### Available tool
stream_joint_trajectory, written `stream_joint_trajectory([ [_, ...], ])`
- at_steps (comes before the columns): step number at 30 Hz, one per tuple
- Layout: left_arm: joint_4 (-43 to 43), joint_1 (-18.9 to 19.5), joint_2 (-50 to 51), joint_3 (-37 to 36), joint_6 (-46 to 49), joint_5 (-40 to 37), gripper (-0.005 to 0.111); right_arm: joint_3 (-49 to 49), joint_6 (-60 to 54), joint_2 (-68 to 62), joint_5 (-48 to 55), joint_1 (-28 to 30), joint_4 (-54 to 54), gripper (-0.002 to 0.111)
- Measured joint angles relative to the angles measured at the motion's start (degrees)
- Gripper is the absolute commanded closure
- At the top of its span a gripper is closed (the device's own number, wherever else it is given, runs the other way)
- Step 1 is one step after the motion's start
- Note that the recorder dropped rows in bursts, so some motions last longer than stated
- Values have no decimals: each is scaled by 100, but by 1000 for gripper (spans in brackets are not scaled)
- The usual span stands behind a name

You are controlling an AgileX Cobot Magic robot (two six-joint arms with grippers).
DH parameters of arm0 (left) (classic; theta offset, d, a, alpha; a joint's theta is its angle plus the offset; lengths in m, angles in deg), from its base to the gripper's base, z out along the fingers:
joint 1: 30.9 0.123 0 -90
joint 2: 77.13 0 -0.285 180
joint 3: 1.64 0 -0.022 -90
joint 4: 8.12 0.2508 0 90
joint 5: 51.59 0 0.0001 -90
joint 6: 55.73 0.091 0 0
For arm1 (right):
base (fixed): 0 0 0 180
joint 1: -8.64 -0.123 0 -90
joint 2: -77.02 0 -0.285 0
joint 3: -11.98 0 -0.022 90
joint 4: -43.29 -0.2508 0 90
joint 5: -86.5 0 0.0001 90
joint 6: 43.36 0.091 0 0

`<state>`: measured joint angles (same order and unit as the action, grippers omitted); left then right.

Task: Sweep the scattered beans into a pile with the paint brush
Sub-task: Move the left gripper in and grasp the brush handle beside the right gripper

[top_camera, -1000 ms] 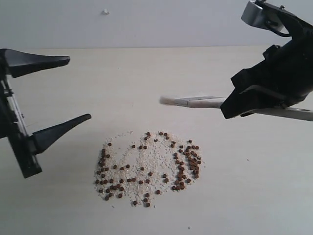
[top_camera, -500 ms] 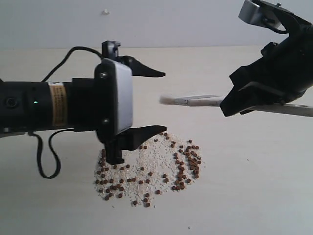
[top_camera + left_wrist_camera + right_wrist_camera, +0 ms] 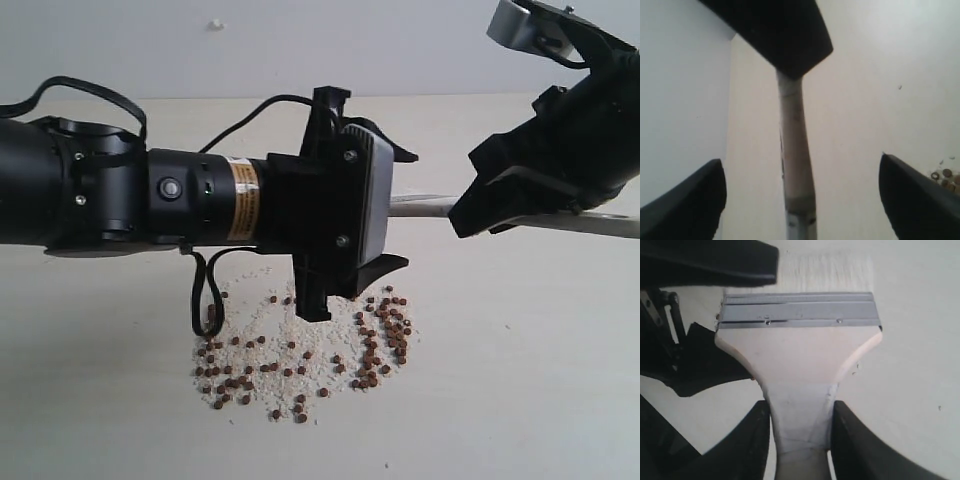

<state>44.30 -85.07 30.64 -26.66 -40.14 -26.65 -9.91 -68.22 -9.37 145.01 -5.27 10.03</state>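
Note:
The paint brush hangs level above the table, and my right gripper is shut on its pale wooden handle. The silver ferrule and whitish bristles point away from that gripper. My left gripper has reached across and stands open. Its two fingers straddle the brush's head end without touching it. The beans lie scattered on the table below, partly hidden by the left arm. A few beans show at the edge of the left wrist view.
Fine white grains lie mixed among the beans. A black cable loop from the left arm hangs over the pile's left side. The pale table meets a grey wall with a small white speck behind.
The left arm has swung from the left edge across the middle, so its open fingers now sit around the brush head. The right arm and the brush have stayed put.

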Motion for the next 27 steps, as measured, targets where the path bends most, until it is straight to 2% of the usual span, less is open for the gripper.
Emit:
stream_joint_trajectory([
  [8, -100, -40, 355, 357, -34, -143, 29, 0, -11, 0, 0, 0, -3, 108],
  [14, -134, -40, 380, 397, -186, -143, 47, 0, -11, 0, 0, 0, -3, 108],
  [16, -144, -75, 380, 411, -259, -213, 46, 0, -11, 0, 0, 0, -3, 108],
  [21, -148, -463, 380, 614, -313, -1059, 46, 0, -11, 0, 0, 0, -7, 108],
  [26, -235, -563, 380, 740, -351, -1185, 47, 0, -22, 0, 0, 0, -7, 108],
  [27, -308, -573, 380, 747, -353, -1200, 52, 0, -22, 0, 0, 0, -7, 108],
])
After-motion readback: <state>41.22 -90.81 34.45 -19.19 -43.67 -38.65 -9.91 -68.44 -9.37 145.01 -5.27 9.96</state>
